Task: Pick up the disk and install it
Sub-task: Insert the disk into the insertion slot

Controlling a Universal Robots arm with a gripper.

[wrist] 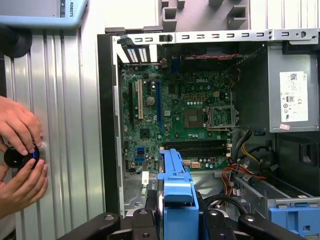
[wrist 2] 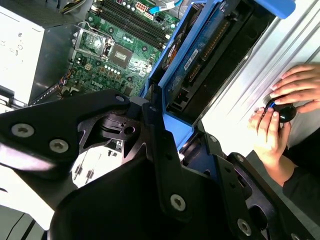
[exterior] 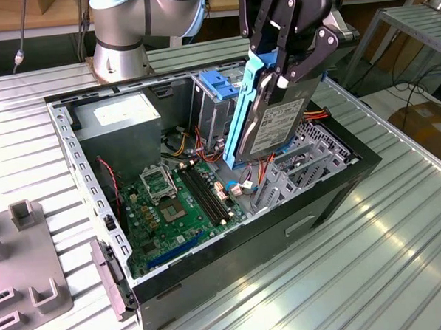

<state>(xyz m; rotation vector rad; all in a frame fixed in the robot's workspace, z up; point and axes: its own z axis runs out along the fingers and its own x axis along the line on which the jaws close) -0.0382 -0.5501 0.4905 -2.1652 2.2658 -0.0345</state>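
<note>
The disk (exterior: 278,129), silver with a white label and a blue bracket, hangs on edge and tilted above the open computer case (exterior: 283,228), over its right half in the exterior view. My gripper (exterior: 284,73) is shut on the disk's upper end. In the second wrist view the disk (wrist 2: 200,50) shows its circuit-board side just beyond the black fingers (wrist 2: 150,120). In the first wrist view the disk's blue bracket edge (wrist: 177,185) sticks out between the fingers (wrist: 140,220) above the motherboard (wrist: 185,115).
Inside the case, a metal cage with a blue top (exterior: 215,88) stands just left of the disk in the exterior view, beside a grey power supply box (exterior: 118,118). A person's hands (wrist: 20,150) work a black knob beside the case. A grey fixture (exterior: 25,256) lies at the exterior view's left.
</note>
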